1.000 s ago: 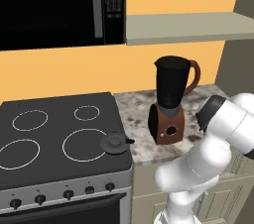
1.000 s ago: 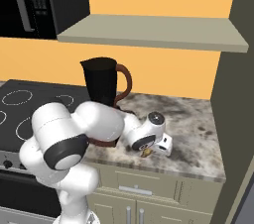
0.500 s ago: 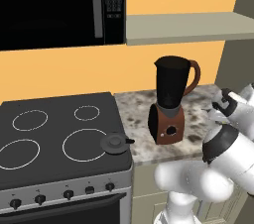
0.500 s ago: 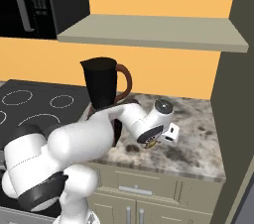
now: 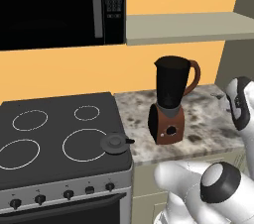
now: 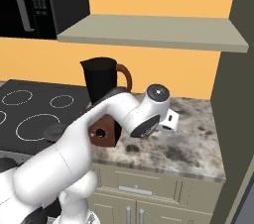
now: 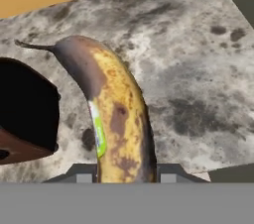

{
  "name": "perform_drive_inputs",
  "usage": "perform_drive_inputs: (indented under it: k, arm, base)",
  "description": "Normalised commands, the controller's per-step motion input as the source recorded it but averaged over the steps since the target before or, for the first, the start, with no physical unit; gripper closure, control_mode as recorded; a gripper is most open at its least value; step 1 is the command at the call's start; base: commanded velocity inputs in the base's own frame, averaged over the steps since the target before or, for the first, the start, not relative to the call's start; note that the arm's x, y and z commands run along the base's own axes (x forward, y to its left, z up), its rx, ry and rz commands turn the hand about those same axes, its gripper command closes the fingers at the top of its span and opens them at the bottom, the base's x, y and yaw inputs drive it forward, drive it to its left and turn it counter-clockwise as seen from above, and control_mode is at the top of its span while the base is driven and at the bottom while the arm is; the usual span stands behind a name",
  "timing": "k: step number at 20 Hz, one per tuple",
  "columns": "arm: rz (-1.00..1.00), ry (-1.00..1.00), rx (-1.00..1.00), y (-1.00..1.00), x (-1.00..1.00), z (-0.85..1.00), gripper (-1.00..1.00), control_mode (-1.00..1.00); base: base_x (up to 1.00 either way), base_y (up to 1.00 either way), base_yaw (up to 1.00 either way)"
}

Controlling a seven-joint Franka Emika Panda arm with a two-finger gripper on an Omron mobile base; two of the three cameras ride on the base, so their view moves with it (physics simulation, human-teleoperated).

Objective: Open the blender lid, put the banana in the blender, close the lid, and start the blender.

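My gripper (image 7: 124, 177) is shut on the banana (image 7: 116, 114), a yellow fruit with brown patches and a green sticker. It points away from the fingers over the speckled counter (image 7: 198, 69). In the hand view the blender (image 7: 25, 104) shows at the left as a dark part of its base with the reddish-brown housing below. The blender (image 5: 171, 104) stands on the counter next to the stove, with no lid on its top. The blender lid (image 5: 115, 143) lies on the stove's front right corner. In the right base view my hand (image 6: 166, 119) hovers just right of the blender (image 6: 101, 84).
A black stove (image 5: 59, 129) with white burner rings sits left of the counter. A microwave (image 5: 54, 5) hangs above it. A shelf (image 5: 188, 27) runs over the blender. A dark wall panel (image 6: 238, 94) closes off the counter's right end.
My arm has swung up and to the right, carrying the banana from low over the counter's front edge to a higher spot beside the blender. The blender and lid stayed put.
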Motion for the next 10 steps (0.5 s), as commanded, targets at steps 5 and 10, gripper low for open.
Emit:
perform_drive_inputs:
  k: [5, 10]
  arm:
    - [0.00, -0.01, 0.00, 0.01, -0.28, 1.00, 1.00, -1.00]
    - [0.00, -0.04, 0.00, 0.23, -0.17, 1.00, 1.00, -1.00]
  base:
    - [0.00, 0.00, 0.00]
    - [0.00, 0.00, 0.00]
